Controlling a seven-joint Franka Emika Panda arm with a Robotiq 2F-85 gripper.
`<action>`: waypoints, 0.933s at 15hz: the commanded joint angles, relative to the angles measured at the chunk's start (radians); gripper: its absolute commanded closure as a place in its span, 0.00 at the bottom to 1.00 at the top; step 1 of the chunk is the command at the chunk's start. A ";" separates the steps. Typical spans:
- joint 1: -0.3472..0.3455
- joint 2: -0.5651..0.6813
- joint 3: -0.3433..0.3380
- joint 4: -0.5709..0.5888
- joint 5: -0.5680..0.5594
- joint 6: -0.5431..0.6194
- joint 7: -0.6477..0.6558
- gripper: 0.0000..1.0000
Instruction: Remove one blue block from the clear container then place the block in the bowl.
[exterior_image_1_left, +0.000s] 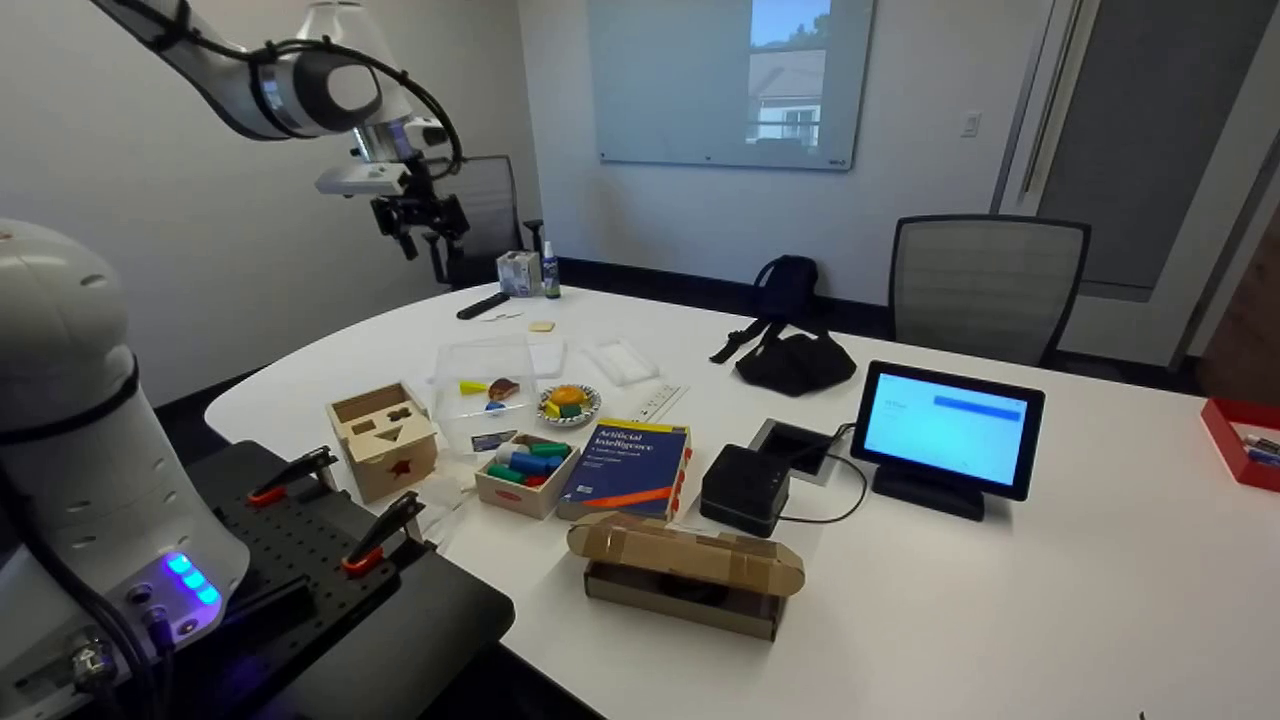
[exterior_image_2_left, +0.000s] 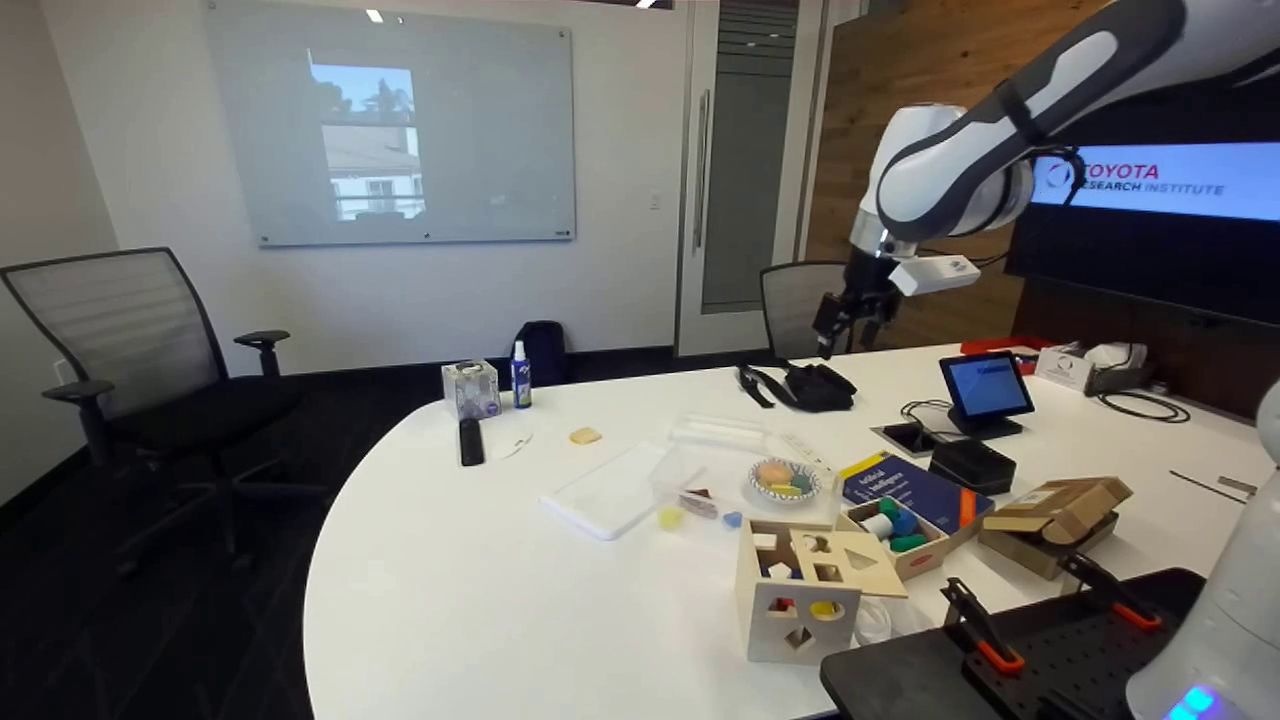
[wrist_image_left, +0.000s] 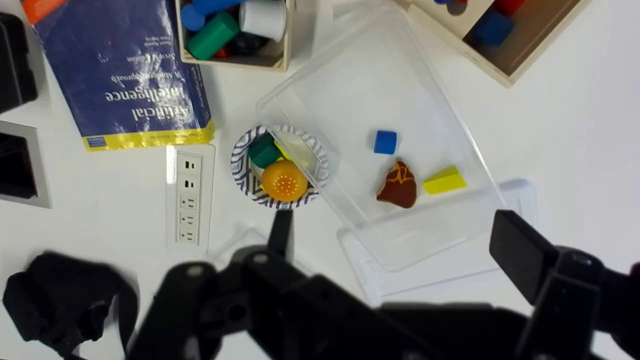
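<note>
Bowl (wrist_image_left: 243, 181) at left of wrist view: contains green piece (wrist_image_left: 264, 151) and orange piece (wrist_image_left: 285, 181); shows no blue among contents. Rightward, clear container (wrist_image_left: 357, 100): holds blue block (wrist_image_left: 385, 142), just beside brown piece (wrist_image_left: 399, 187). Pincer (wrist_image_left: 401, 242): stands spread apart, grips nothing, hangs high above table (exterior_image_1_left: 1000, 600) in both exterior views. Progress, by judgement: appears at outset; shows neither removal nor placing; leaves descent, grip and transfer outstanding.
</note>
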 joint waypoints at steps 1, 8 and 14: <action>-0.003 0.261 -0.004 0.158 0.012 0.090 0.002 0.00; 0.020 0.729 -0.030 0.476 -0.047 0.111 0.045 0.00; 0.087 0.950 -0.053 0.636 -0.046 0.085 0.074 0.00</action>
